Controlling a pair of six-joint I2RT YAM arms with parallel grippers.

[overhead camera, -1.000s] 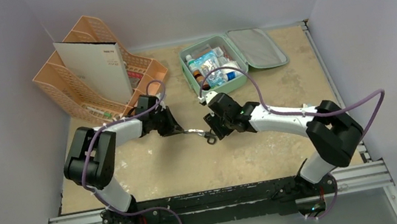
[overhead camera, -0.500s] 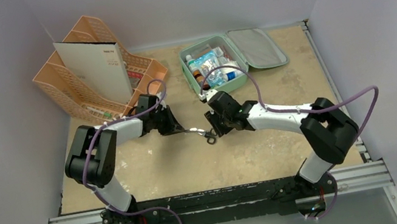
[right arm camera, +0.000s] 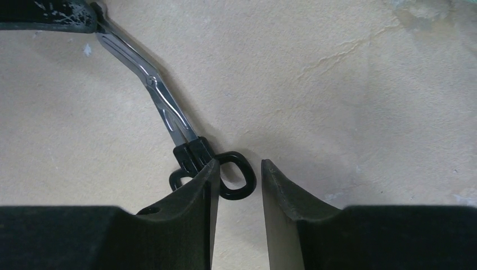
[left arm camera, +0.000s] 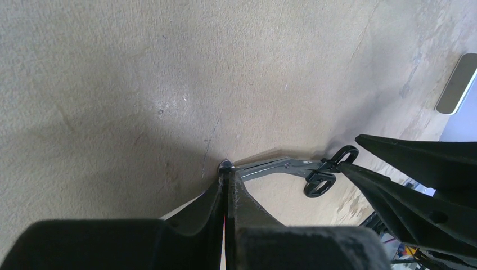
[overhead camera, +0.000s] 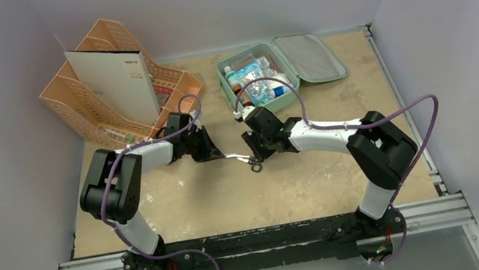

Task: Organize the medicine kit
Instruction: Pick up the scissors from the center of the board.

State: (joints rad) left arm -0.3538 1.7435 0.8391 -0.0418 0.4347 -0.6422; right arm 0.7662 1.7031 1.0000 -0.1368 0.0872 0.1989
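Beige tabletop (overhead camera: 234, 203) bears medicine kit (overhead camera: 308, 57) opened flat, long axis left-right, while left jaws clench scissors (overhead camera: 237, 157), right jaws parted.

Tiny print on white folder (overhead camera: 112, 83), seemingly illegible

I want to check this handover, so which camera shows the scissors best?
The right wrist view: the scissors run full length from the blade tip pinched by the left gripper to the black handle loops at the open right gripper. The left wrist view foreshortens them; the top view shows them tiny between both grippers.
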